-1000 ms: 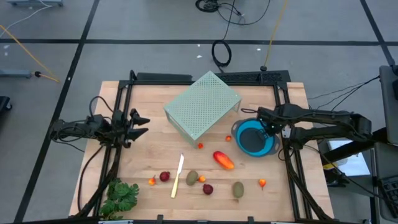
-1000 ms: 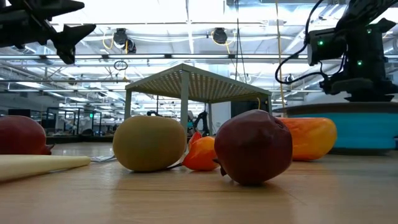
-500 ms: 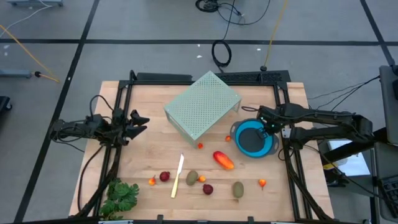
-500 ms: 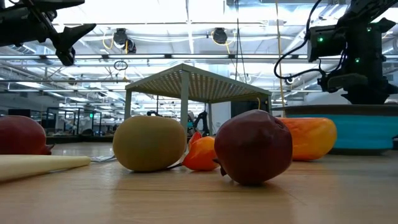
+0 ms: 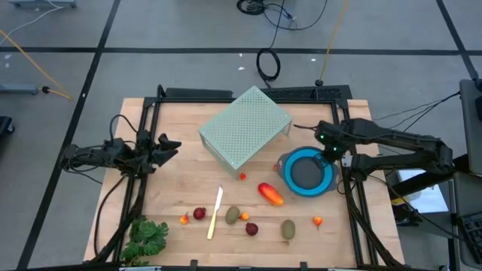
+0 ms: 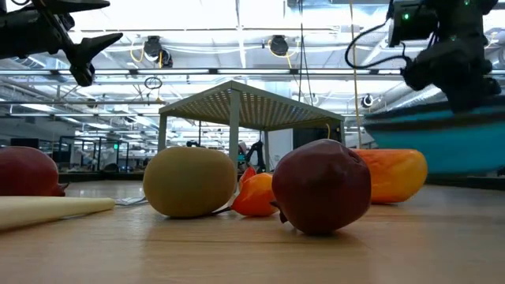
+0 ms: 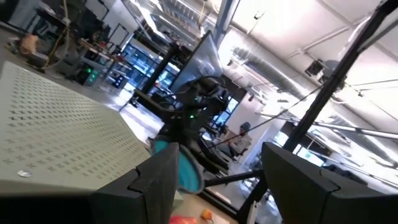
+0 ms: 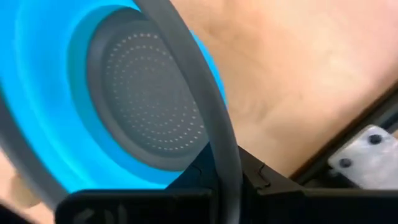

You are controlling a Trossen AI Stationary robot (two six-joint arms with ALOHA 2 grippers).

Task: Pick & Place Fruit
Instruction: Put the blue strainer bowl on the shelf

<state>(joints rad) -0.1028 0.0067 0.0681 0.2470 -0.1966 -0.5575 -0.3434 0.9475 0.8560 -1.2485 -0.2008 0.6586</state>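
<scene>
Right gripper (image 5: 325,147) is at the far rim of the round blue collapsible colander with grey perforated base (image 5: 306,173), fingers closed on that rim; the right wrist view shows the rim running straight between them. In the low view the colander (image 6: 442,140) hangs blurred above the tabletop, so it looks lifted and tilted, not resting.

Left gripper (image 5: 167,146) waits above the left side of the wooden tabletop (image 5: 181,181), fingers spread, holding nothing.

Fruit all lies loose on the tabletop, none in the colander:
- orange-red oblong toy fruit (image 5: 270,193), just beside the colander
- brown-green oval (image 5: 233,215), with another (image 5: 288,229) nearer the front edge
- dark red ball (image 5: 251,228), and a second (image 5: 199,214)
- tiny orange bits (image 5: 317,221), scattered

Also present: pale green perforated box (image 5: 245,127), leafy green bunch (image 5: 146,236), knife with a cream handle (image 5: 215,212).

Step in hand, by my reading: positioning the container, before any fruit is picked. Next move likely calls for setting the colander flat and letting go of the rim, then reaching for the nearest piece.

No brand, label or writing legible anywhere.
</scene>
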